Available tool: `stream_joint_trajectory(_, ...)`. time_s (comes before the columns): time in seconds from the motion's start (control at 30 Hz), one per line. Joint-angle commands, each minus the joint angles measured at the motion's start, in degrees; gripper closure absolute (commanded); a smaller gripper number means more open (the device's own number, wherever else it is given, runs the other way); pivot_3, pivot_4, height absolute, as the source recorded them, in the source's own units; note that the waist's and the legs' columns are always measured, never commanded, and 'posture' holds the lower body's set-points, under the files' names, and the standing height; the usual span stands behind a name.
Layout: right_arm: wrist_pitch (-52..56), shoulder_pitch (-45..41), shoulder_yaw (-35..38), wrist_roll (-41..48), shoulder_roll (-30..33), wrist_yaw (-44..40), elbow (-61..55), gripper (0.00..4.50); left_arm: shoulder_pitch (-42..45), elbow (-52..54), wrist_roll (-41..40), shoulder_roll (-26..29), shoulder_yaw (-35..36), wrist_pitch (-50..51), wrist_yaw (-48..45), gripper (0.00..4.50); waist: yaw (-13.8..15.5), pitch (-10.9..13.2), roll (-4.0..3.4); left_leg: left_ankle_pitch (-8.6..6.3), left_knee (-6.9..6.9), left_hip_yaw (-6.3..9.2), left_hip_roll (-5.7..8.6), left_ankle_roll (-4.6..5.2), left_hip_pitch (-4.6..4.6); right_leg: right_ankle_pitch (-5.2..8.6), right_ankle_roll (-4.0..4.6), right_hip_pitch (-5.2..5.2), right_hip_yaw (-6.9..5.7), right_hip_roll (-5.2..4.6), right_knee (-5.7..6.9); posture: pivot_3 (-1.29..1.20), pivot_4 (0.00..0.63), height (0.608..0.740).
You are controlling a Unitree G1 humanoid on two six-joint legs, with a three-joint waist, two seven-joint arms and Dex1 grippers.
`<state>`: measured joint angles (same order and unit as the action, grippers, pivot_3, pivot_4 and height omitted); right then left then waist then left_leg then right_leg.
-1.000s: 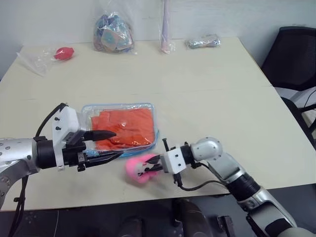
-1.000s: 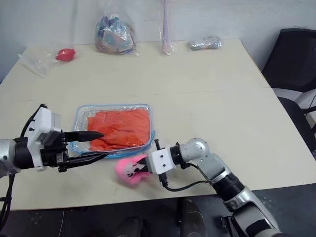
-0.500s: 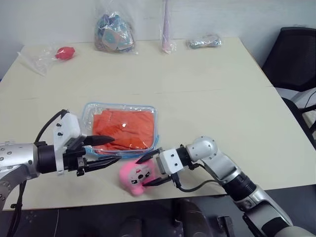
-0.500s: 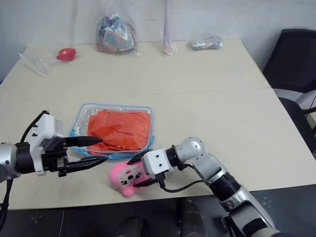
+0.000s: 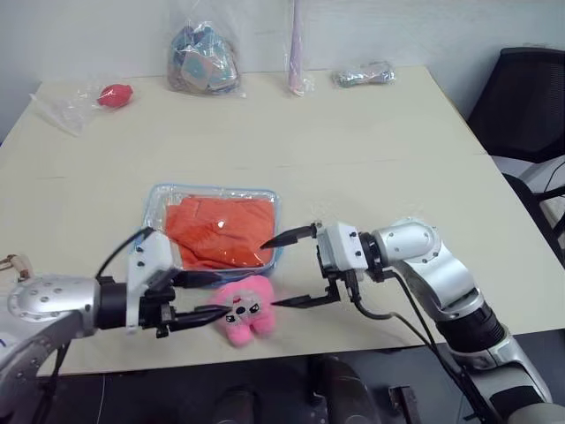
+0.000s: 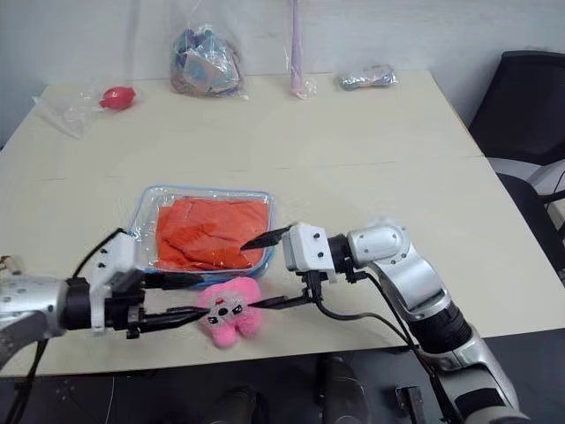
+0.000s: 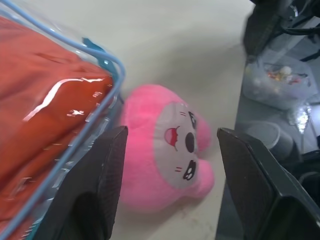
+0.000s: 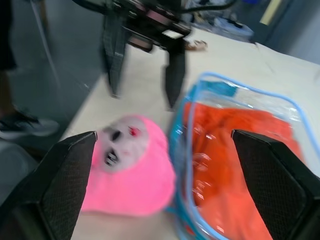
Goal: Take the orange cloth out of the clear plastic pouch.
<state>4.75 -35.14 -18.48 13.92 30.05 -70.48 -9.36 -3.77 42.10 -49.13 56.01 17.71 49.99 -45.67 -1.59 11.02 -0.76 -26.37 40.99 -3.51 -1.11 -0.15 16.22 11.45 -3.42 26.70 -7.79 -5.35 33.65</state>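
Orange cloth (image 5: 221,232) inside clear plastic pouch (image 5: 157,199). Right pincer (image 5: 291,268) spread, empty, at pouch's right edge. Left pincer (image 5: 206,297) spread, straddling pink plush toy (image 5: 244,310) just beside pouch's near edge.

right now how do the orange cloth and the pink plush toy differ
The orange cloth lies flat and folded, sealed inside the clear plastic pouch; the pink plush toy sits bare on the table, rounded, with a printed face. The cloth is wider than the toy. Both are soft, and neither is held.
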Motion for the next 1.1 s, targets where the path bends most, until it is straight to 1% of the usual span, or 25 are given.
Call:
stream_joint_trajectory(0.03,-8.03,-2.29,0.20,-4.12,-0.07,0.13,6.43,0.03,-0.27,2.87,3.91,-0.23,-3.84,-3.58,0.27,1.49,0.01,0.00,0.00,0.00,0.00,0.01,0.01,0.00,-0.02,0.00,0.00,0.00,0.00,0.00,0.00,0.00,0.150,0.740)
stream_joint_trajectory(0.13,-11.22,-4.20,-0.19,-5.82,-1.52,0.40,11.46,0.03,-0.53,1.73,12.01,0.27,-10.93,-7.72,0.81,1.49,-0.14,0.00,0.00,0.00,0.00,-0.01,0.00,0.00,0.00,0.00,0.00,0.00,0.00,0.01,0.00,0.00,0.150,0.740)
stream_joint_trajectory(0.27,-15.82,-5.45,-1.24,-8.01,-3.00,0.08,15.35,0.03,0.45,-1.69,19.52,-1.02,-16.35,-12.22,2.25,1.49,-0.14,0.00,0.00,0.00,0.00,-0.04,-0.03,0.00,0.01,0.00,0.00,0.00,0.00,0.04,0.01,0.00,0.150,0.740)
stream_joint_trajectory(0.4,-18.96,-6.28,-2.06,-9.62,-4.56,0.51,18.53,0.03,-0.02,-2.93,22.76,-2.40,-18.26,-14.10,2.81,1.49,-0.03,0.00,-0.01,0.00,0.02,-0.04,-0.03,0.00,0.01,0.00,0.00,0.00,-0.01,0.01,0.01,0.00,0.150,0.740)
stream_joint_trajectory(0.53,-22.07,-6.74,-2.40,-11.18,-5.40,0.87,21.10,0.03,-0.86,-3.39,24.20,-3.47,-18.17,-14.24,3.49,1.49,0.01,0.00,-0.01,0.01,0.03,-0.02,-0.02,0.02,0.00,0.00,0.00,0.00,-0.01,-0.04,0.02,0.00,0.150,0.740)
stream_joint_trajectory(0.63,-24.10,-7.24,-2.53,-12.34,-6.17,1.81,23.01,0.00,-2.49,-3.10,23.18,-4.29,-15.44,-14.80,2.96,2.08,-0.07,0.00,-0.01,0.01,0.04,-0.01,-0.04,0.02,-0.01,0.00,0.00,0.00,0.00,-0.05,0.03,0.00,0.150,0.740)
stream_joint_trajectory(0.87,-27.73,-8.48,-3.49,-15.06,-8.24,3.96,27.59,0.00,-5.65,-1.91,21.31,-4.22,-10.59,-14.71,1.63,4.20,-0.14,0.00,-0.01,0.01,0.04,0.01,-0.12,0.02,-0.03,0.01,0.02,0.00,0.03,-0.05,0.02,0.00,0.150,0.740)
stream_joint_trajectory(0.9,-28.46,-8.70,-3.74,-15.65,-8.50,4.26,28.41,0.19,-6.02,-1.67,20.88,-4.26,-9.88,-14.54,1.43,4.46,-0.14,0.00,-0.02,0.01,0.04,0.02,-0.14,0.02,-0.03,0.01,0.03,0.00,0.03,-0.04,0.02,0.00,0.150,0.740)
stream_joint_trajectory(0.97,-29.52,-9.07,-4.04,-16.51,-9.04,4.82,29.75,0.54,-6.50,-1.30,20.23,-4.35,-8.79,-14.12,1.37,4.50,-0.15,0.00,-0.02,0.01,0.04,0.02,-0.14,0.02,-0.03,0.02,0.03,0.00,0.04,-0.04,0.02,0.00,0.150,0.740)
stream_joint_trajectory(1.0,-29.87,-9.32,-4.19,-16.85,-9.37,5.09,30.39,0.81,-6.73,-0.99,19.67,-4.31,-8.25,-13.67,1.33,4.50,-0.16,0.00,-0.02,0.01,0.04,0.03,-0.15,0.02,-0.03,0.02,0.04,0.00,0.04,-0.05,0.02,0.00,0.150,0.740)
stream_joint_trajectory(1.1,-31.05,-9.96,-4.48,-17.73,-10.21,5.79,31.97,1.79,-6.89,-0.21,18.36,-4.44,-7.09,-11.92,1.93,4.50,-0.17,0.00,-0.02,0.01,0.04,0.05,-0.18,0.02,-0.02,0.03,0.05,0.00,0.05,-0.05,0.02,0.00,0.150,0.740)
